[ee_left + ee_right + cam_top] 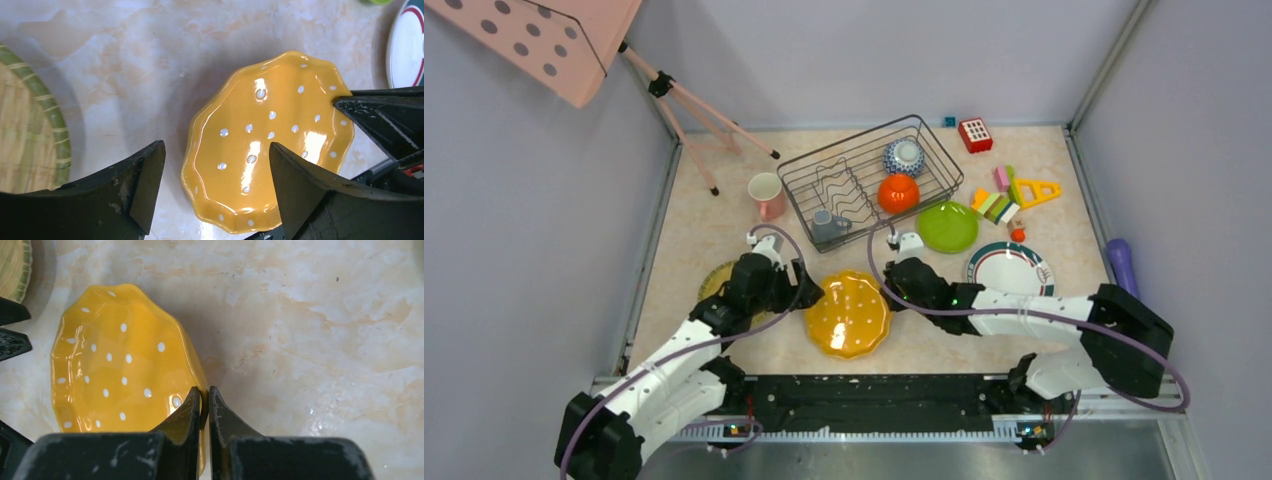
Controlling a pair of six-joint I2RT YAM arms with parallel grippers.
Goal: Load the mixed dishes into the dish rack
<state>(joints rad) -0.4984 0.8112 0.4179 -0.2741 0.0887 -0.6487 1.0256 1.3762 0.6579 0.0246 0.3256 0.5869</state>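
A yellow scalloped plate [848,313] with white dots is held up off the table between my arms. My right gripper [205,390] is shut on its right rim [202,390], one finger on each face. My left gripper [216,147] is open, and the left edge of the plate [260,145] sits between its fingers without touching them. The dish rack [941,146] holds a patterned bowl [904,156], an orange-red bowl [898,192] and a grey mug [828,225]. A pink mug [767,195] stands left of the rack. Right of it lie a lime green plate [947,226] and a white green-rimmed plate [1010,268].
A straw-coloured woven disc with a green rim [30,135] lies partly under my left arm. Coloured toy blocks [1004,200] and a red block [975,134] sit at the back right. A purple cylinder [1122,265] lies by the right wall. A pink tripod [694,110] stands at the back left.
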